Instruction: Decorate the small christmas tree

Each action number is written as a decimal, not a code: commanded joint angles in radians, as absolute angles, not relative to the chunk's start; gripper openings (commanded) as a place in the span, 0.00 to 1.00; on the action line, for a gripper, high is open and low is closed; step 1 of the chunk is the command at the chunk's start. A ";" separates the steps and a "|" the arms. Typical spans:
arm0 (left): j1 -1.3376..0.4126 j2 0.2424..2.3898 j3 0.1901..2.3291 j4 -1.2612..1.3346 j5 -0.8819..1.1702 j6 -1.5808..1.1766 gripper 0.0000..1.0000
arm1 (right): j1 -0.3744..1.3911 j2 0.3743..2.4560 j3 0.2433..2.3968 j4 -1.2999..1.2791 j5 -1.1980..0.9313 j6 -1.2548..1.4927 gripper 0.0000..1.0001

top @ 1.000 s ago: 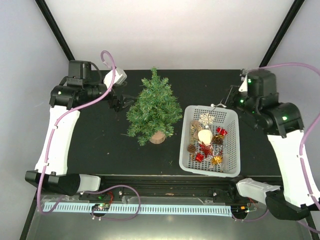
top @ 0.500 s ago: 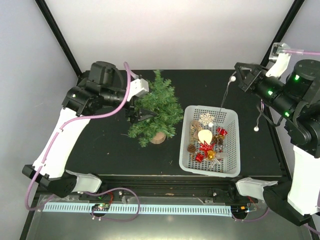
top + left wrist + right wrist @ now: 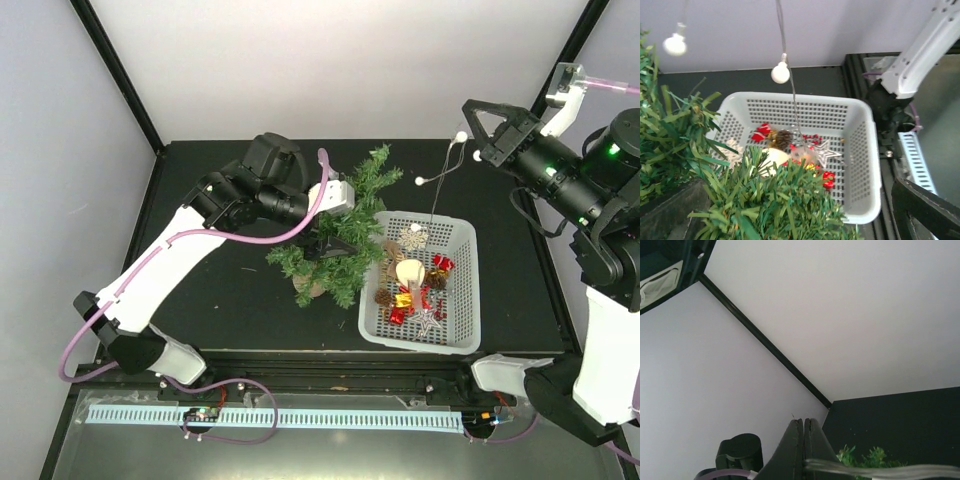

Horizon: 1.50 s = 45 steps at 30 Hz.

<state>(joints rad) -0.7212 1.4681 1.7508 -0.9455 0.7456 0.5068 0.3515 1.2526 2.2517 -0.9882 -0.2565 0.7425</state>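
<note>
The small christmas tree (image 3: 372,185) leans to the right, its branches against the white basket (image 3: 470,290). My left gripper (image 3: 335,245) is open and pushed into its middle. In the left wrist view, green needles (image 3: 785,200) fill the space between the dark fingers (image 3: 925,210). My right gripper (image 3: 470,108) is raised high at the back right, shut on a thin light string (image 3: 436,180). The string has white bulbs (image 3: 780,75) and hangs down into the basket. In the right wrist view the fingers (image 3: 803,421) are pressed together with the blurred wire (image 3: 875,471) just below them.
The basket (image 3: 860,106) holds a silver star (image 3: 428,318), red gift boxes (image 3: 442,263), pine cones (image 3: 383,297), a cream ball (image 3: 409,271) and a snowflake (image 3: 412,238). Black frame posts (image 3: 115,70) rise at both back corners. The tree's tan base (image 3: 310,290) is on the black tabletop.
My left gripper has pushed right into the tree, which has tipped over towards the basket. My right gripper has risen a lot, drawing the light string higher.
</note>
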 commanded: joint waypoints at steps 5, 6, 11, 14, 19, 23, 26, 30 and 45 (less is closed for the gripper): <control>-0.719 1.397 1.724 -0.837 0.518 0.504 0.99 | 0.346 1.218 2.236 -0.958 -0.273 0.759 0.01; -0.717 1.378 1.704 -0.823 0.503 0.507 0.99 | 0.347 1.215 2.231 -0.957 -0.273 0.760 0.01; -0.708 1.325 1.681 -0.834 0.485 0.512 0.99 | 0.347 1.207 2.215 -0.953 -0.275 0.759 0.01; -0.709 1.298 1.678 -0.850 0.491 0.516 0.99 | 0.347 1.207 2.212 -0.953 -0.279 0.758 0.01; -0.707 1.248 1.667 -0.913 0.587 0.561 0.99 | 0.347 1.210 2.212 -0.958 -0.284 0.751 0.01; -0.708 1.219 1.660 -0.941 0.690 0.594 0.99 | 0.346 1.204 2.209 -0.963 -0.283 0.749 0.01; -0.709 1.215 1.695 -0.981 0.759 0.628 0.99 | 0.346 1.195 2.199 -0.969 -0.276 0.747 0.01; -0.710 1.208 1.737 -1.066 0.860 0.709 0.99 | 0.347 1.174 2.170 -0.966 -0.275 0.750 0.01; -0.961 1.274 1.704 -0.735 0.336 0.368 0.99 | 0.347 1.135 2.158 -0.854 -0.397 0.833 0.01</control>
<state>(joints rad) -0.8906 1.2411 1.7027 -0.9276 0.6449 0.5377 0.3515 1.1393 2.1174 -0.9260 -0.3458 0.7959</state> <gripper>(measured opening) 0.990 0.017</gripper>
